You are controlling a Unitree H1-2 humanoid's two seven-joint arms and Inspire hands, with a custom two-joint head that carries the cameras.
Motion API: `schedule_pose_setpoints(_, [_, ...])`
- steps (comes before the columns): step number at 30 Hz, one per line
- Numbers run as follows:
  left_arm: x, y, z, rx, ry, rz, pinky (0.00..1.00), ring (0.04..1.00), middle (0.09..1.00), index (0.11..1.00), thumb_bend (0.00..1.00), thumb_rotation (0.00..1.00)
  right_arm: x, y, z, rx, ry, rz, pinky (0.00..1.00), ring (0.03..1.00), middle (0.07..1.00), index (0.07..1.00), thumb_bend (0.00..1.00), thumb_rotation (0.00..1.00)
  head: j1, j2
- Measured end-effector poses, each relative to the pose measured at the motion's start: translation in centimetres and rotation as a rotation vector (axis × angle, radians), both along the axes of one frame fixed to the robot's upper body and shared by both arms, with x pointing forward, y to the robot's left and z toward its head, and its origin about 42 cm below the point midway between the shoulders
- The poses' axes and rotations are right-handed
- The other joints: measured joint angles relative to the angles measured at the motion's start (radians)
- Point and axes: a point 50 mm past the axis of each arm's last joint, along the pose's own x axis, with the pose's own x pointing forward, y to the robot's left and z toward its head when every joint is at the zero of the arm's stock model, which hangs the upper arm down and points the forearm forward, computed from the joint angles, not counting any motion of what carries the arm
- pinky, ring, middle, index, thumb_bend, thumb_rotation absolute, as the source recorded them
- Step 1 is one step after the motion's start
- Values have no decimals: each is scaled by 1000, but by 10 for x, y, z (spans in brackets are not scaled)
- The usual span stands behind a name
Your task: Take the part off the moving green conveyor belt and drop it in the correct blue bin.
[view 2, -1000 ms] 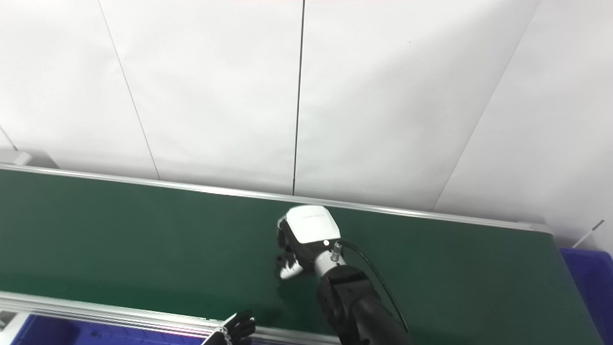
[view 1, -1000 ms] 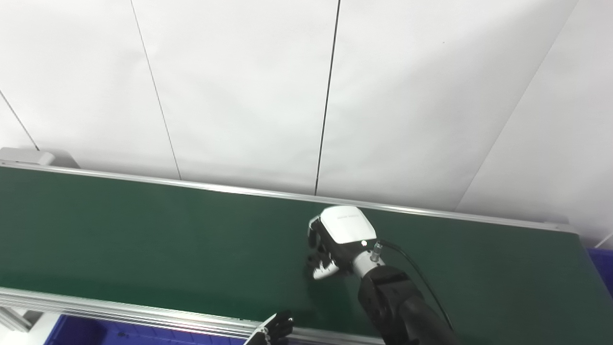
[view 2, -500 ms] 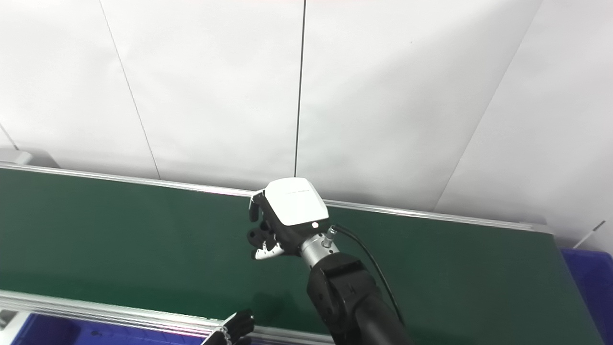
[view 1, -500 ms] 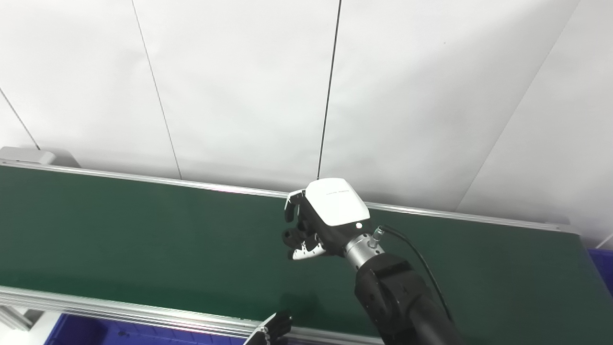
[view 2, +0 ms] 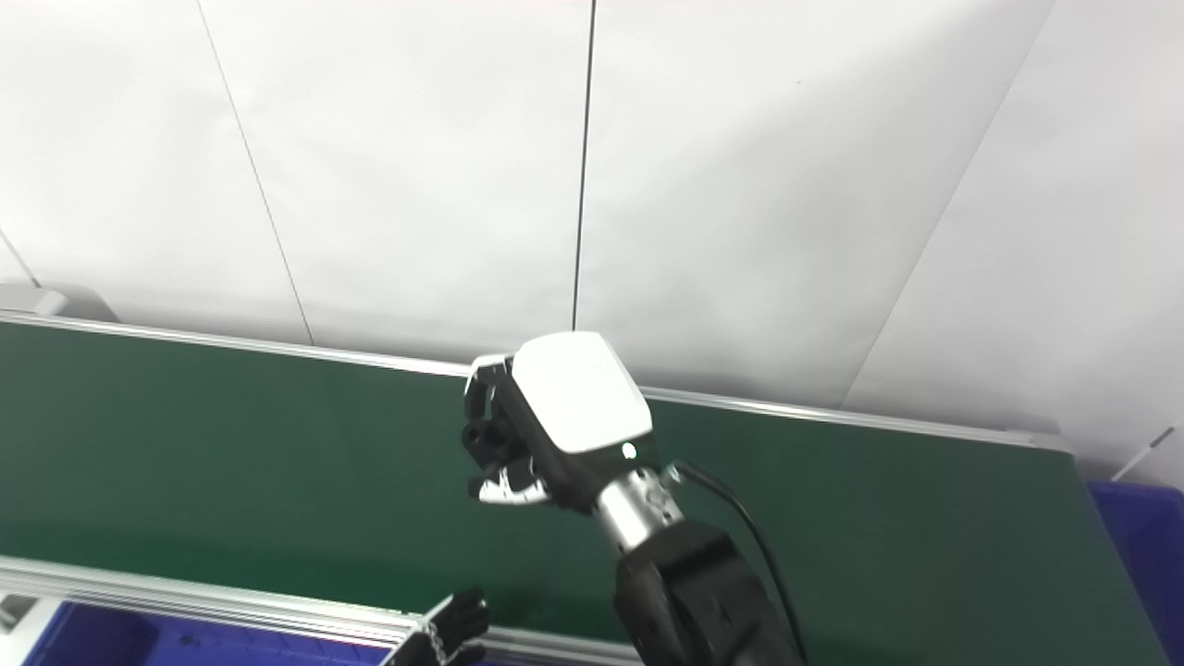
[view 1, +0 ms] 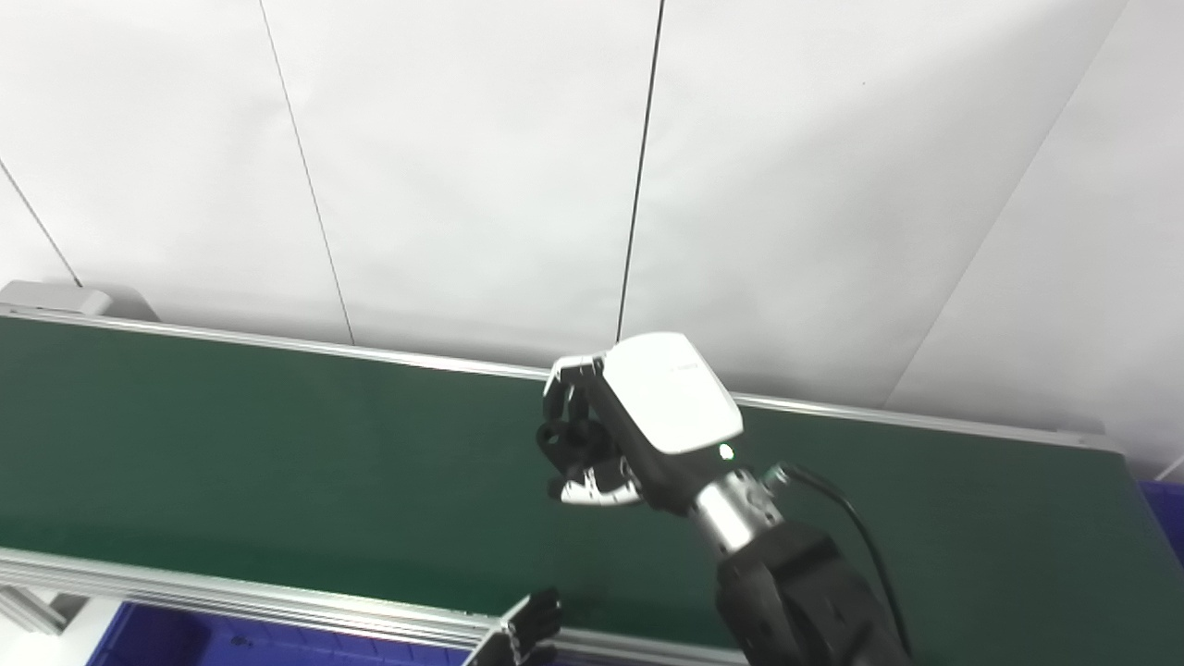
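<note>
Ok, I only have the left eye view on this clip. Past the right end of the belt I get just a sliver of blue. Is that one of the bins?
Observer: Yes. The right eye view shows a much wider stretch of that blue bin, sitting just off the right end of the conveyor belt.
Operator: Anything else around it that I should note?
Observer: A thin white rod slants up just beyond the bin's far edge. I can't tell what it belongs to.
</note>
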Motion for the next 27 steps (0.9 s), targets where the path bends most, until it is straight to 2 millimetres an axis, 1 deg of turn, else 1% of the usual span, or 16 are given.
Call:
schedule_pose_setpoints(1, [1,2,4,0,-5,1,893,915,910,916,776,690,-5,-7,-4,-5,15,-10,190,264,464,494,522,0,-37,35])
schedule_pose_setpoints(3, [2,5,11,6,-15,1,910,925,919,929,777,718,-12,-20,-8,-19,42,-30,198,270,472,489,524,0,-37,36])
schedule_pose_setpoints(5, [3,10,18,16,-16,0,934,947,941,951,772,754,-19,-30,-10,-34,63,-41,188,260,474,488,524,0,-123,118])
schedule_pose_setpoints(6, [3,12,22,16,-21,-4,941,952,946,958,768,765,-24,-35,-10,-42,75,-47,186,261,462,496,522,0,-123,118])
schedule_pose_setpoints(7, [4,16,25,16,-24,-8,946,951,943,967,751,780,-30,-40,-11,-54,87,-52,186,268,429,518,518,0,-164,155])
schedule_pose_setpoints(8, [4,19,29,21,-31,-9,946,951,942,968,749,782,-37,-47,-12,-66,98,-61,186,268,425,520,517,0,-164,155])
schedule_pose_setpoints(9, [4,24,31,31,-37,-9,943,947,938,970,743,790,-44,-52,-13,-76,113,-70,183,265,417,524,516,0,-204,187])
schedule_pose_setpoints(10, [4,29,32,42,-38,-8,940,941,933,971,737,795,-49,-56,-15,-86,130,-79,191,279,415,528,515,0,-204,187])
schedule_pose_setpoints(11, [5,34,34,43,-37,-7,938,939,932,972,734,797,-54,-60,-16,-102,148,-85,194,283,415,529,515,0,-235,212])
schedule_pose_setpoints(12, [5,40,36,48,-38,-6,933,934,931,967,729,785,-58,-62,-18,-124,173,-92,223,313,426,529,516,0,-270,233])
schedule_pose_setpoints(14, [9,49,40,48,-45,-15,929,931,931,962,730,773,-67,-65,-19,-150,214,-96,223,308,424,528,516,0,-276,236])
schedule_pose_setpoints(15, [11,52,41,41,-48,-16,923,931,930,958,740,767,-70,-66,-18,-161,223,-101,213,298,420,528,516,0,-314,262])
schedule_pose_setpoints(18, [19,62,44,30,-44,-10,910,924,921,950,766,758,-82,-67,-21,-181,275,-121,219,307,421,530,516,0,-329,270])
schedule_pose_setpoints(20, [21,66,47,33,-38,-8,907,924,923,951,768,758,-89,-67,-28,-195,332,-130,260,348,434,526,517,0,-341,281])
schedule_pose_setpoints(24, [21,70,51,37,-38,-18,906,924,932,951,773,760,-102,-70,-41,-225,402,-153,290,376,448,518,520,0,-345,287])
schedule_pose_setpoints(27, [21,68,51,31,-22,-22,903,925,935,955,780,763,-109,-70,-50,-264,431,-160,268,358,442,518,521,0,-339,290])
